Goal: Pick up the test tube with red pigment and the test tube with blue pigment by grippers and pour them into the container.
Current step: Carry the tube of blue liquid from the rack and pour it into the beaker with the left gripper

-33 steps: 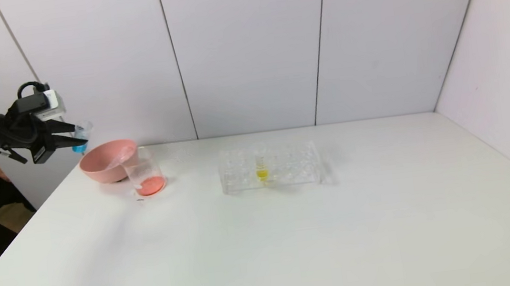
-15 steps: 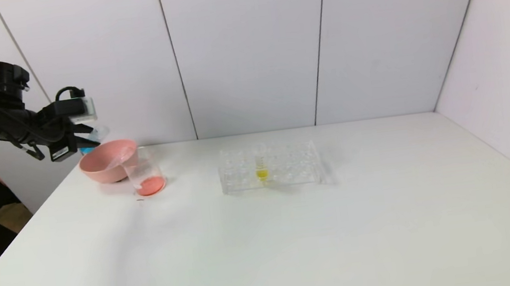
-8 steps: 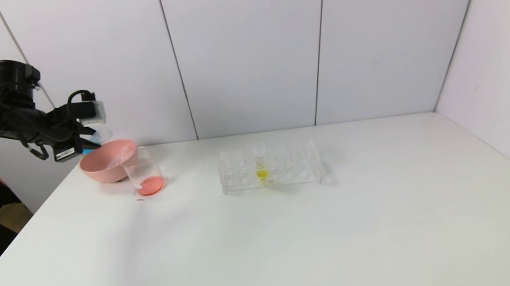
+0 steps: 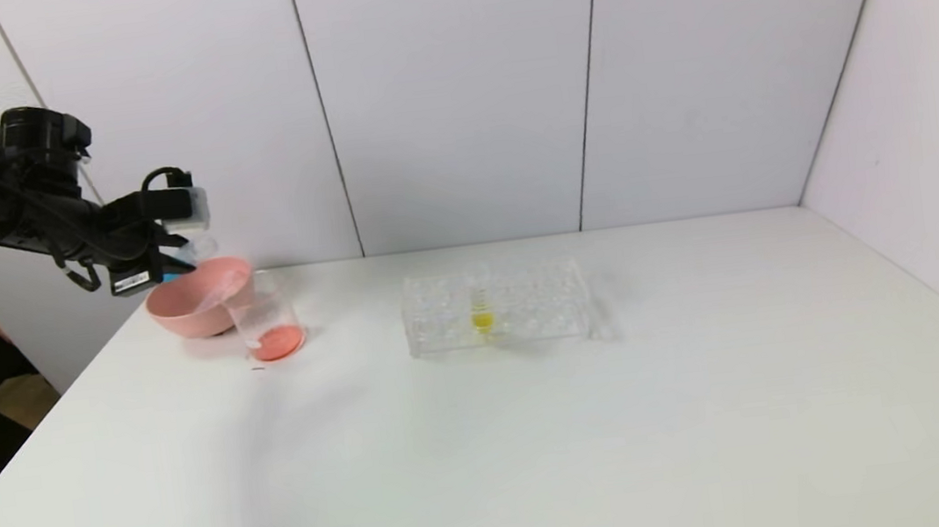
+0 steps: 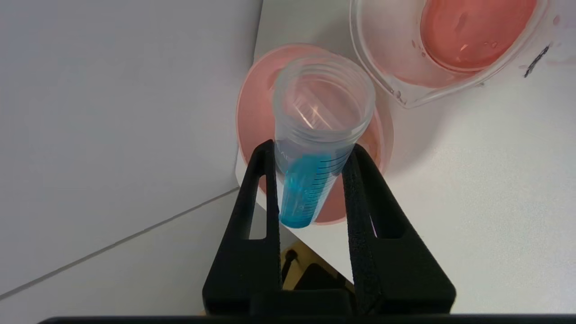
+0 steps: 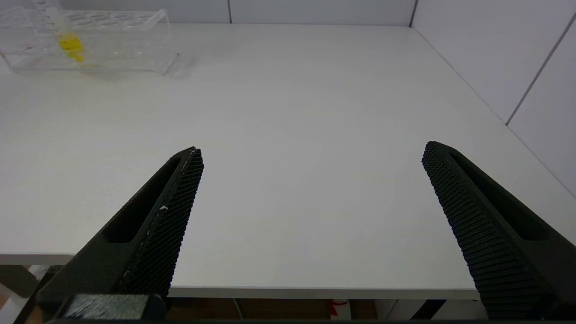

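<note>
**Blue tube held above the pink bowl**

I am holding the blue tube [image 5: 315, 148] in my left gripper [image 5: 310, 157], my two black fingers [image 5: 263, 180] pressing on its sides about halfway along. In the left wrist view its long axis is running away from my wrist: the rounded tip with the blue liquid is sitting back between my fingers, and the open threaded mouth is pointing outward, over the pink bowl [image 5: 252, 112]. The blue liquid is pooling at the closed end only; the wide upper part is looking clear. In the head view the tube [image 4: 200, 245] is showing as a pale shape just off my fingertips, hanging above the bowl [image 4: 199, 296] and not touching it; how steeply it is tilting I cannot tell from there.

Just beside the bowl, on its right, the beaker [image 4: 266, 315] is standing upright on the white table [image 4: 542, 432], holding a shallow layer of orange-red liquid at the bottom. From my left wrist it [image 5: 450, 40] is appearing past the bowl, close to it.

Further right, well apart from the beaker, the clear rack [image 4: 496, 306] is lying near the middle of the table with a yellow tube [image 4: 480, 305] standing in it.

My right gripper [image 6: 310, 157] is hanging low at the near edge of the table, fingers spread wide with nothing between them.
</note>
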